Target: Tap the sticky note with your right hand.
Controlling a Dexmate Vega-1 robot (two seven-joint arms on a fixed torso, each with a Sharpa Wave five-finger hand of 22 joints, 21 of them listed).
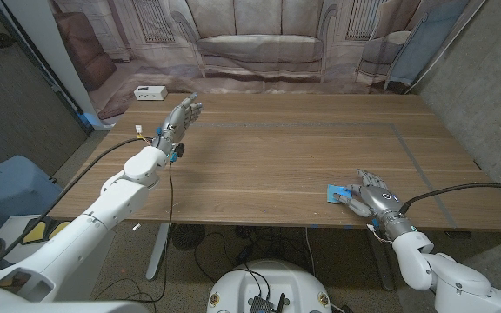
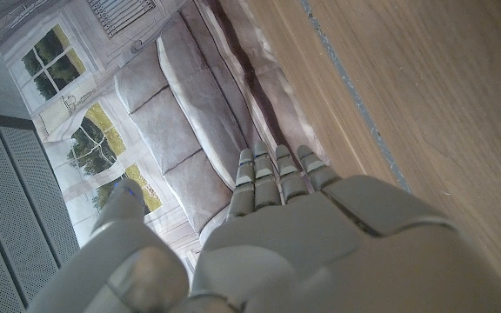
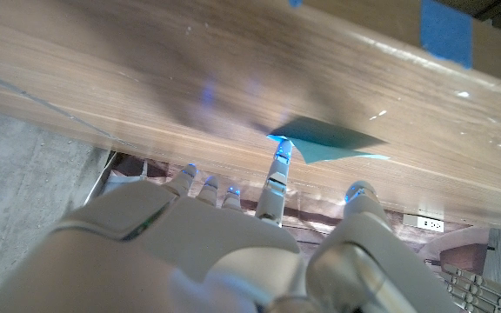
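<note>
Wooden table (image 1: 303, 148), unmarked blue sticky note (image 1: 336, 193) under spread right hand (image 1: 370, 196), left hand (image 1: 181, 116) spread, empty.

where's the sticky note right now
In the head view the blue sticky note lies on the wooden table near its front edge, on the robot's right, partly under the right robot hand.

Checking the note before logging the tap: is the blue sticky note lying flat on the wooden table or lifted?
Partly lifted: in the right wrist view one edge of the blue sticky note stands off the wooden table, beside the right hand's fingertip.
</note>
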